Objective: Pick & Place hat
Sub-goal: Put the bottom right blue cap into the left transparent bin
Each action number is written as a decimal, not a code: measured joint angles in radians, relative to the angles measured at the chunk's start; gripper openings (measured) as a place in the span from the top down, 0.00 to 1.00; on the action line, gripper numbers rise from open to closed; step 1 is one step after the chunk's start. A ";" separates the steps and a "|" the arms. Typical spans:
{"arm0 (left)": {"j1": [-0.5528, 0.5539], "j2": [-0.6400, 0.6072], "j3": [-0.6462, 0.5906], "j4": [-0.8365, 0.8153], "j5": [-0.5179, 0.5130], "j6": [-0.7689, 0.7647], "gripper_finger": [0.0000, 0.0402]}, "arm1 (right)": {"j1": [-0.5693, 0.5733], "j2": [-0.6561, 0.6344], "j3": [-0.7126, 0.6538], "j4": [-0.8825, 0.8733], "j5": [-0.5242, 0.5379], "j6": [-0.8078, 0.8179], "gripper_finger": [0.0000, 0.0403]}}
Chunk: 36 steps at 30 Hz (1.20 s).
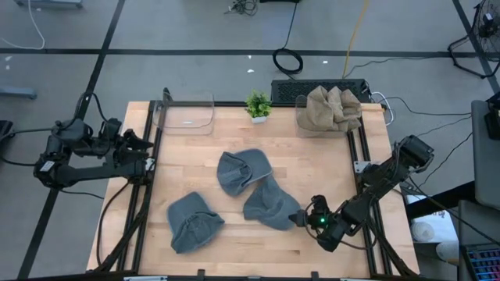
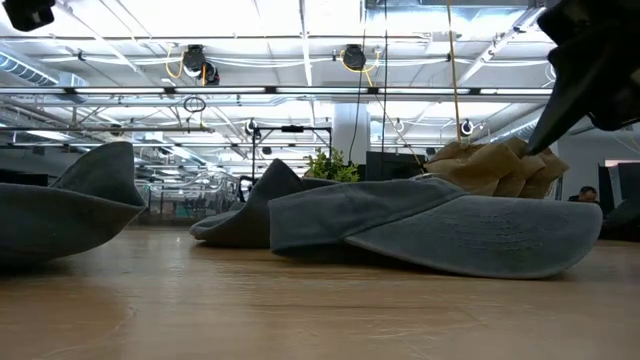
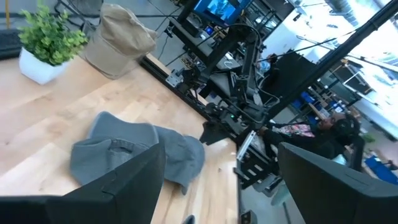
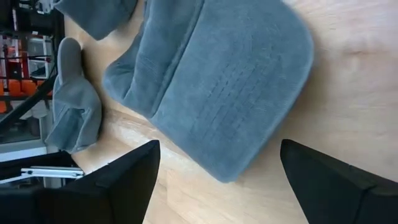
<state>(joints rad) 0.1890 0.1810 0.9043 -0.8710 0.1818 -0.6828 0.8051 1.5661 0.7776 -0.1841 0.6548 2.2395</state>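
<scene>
High view: three grey hats are lying on the wooden table (image 1: pixel 328 164). One hat (image 1: pixel 193 221) is sitting near the front left, a second (image 1: pixel 241 170) at the centre, and a third (image 1: pixel 271 204) just right of it, overlapping its edge. The right gripper (image 1: pixel 299 218) is sitting low beside the third hat's brim, fingers spread. The left gripper (image 1: pixel 145 143) is waiting at the table's left edge, fingers apart. A small plant (image 1: pixel 258 105) and a bin of tan hats (image 1: pixel 333 108) are standing at the far edge.

Low view: the brim of the third hat (image 2: pixel 440 232) is filling the middle ground, resting flat on the table.

Left wrist view: the two overlapping hats (image 3: pixel 134 154) are lying ahead of the spread fingers (image 3: pixel 124 186).

Right wrist view: the brim of the third hat (image 4: pixel 217 81) is lying just ahead of the open fingers (image 4: pixel 127 174), with nothing pinched.
</scene>
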 joint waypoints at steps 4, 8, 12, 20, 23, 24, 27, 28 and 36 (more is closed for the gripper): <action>0.000 0.000 0.000 0.000 0.006 -0.019 0.20 | 0.002 0.004 0.000 0.003 0.009 -0.012 0.20; 0.000 0.000 0.000 0.000 0.004 -0.008 0.20 | -0.016 0.021 -0.023 0.059 0.058 -0.039 0.20; 0.000 0.000 0.000 0.000 0.002 -0.006 0.20 | -0.046 0.025 -0.092 0.231 0.076 -0.082 0.20; 0.000 0.000 0.000 0.000 0.002 -0.002 0.20 | -0.064 0.024 -0.197 0.504 0.143 -0.174 0.25; 0.000 0.000 0.000 0.000 0.002 0.005 0.20 | -0.064 0.024 -0.203 0.515 0.139 -0.183 0.33; 0.000 0.000 0.000 0.000 0.002 0.009 0.20 | -0.064 0.024 -0.203 0.516 0.136 -0.188 0.37; 0.000 0.000 0.000 0.000 0.002 0.020 0.20 | -0.065 0.024 -0.203 0.516 0.133 -0.195 0.51; 0.000 0.000 0.000 0.000 0.003 0.025 0.20 | -0.065 0.024 -0.203 0.517 0.132 -0.198 0.57; 0.000 0.000 0.000 0.001 0.003 0.022 0.20 | -0.065 0.022 -0.201 0.554 0.159 -0.274 0.97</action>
<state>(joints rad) 0.1894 0.1810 0.9047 -0.8703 0.1844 -0.6613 0.7403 1.5877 0.5766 0.3703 0.8140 1.9656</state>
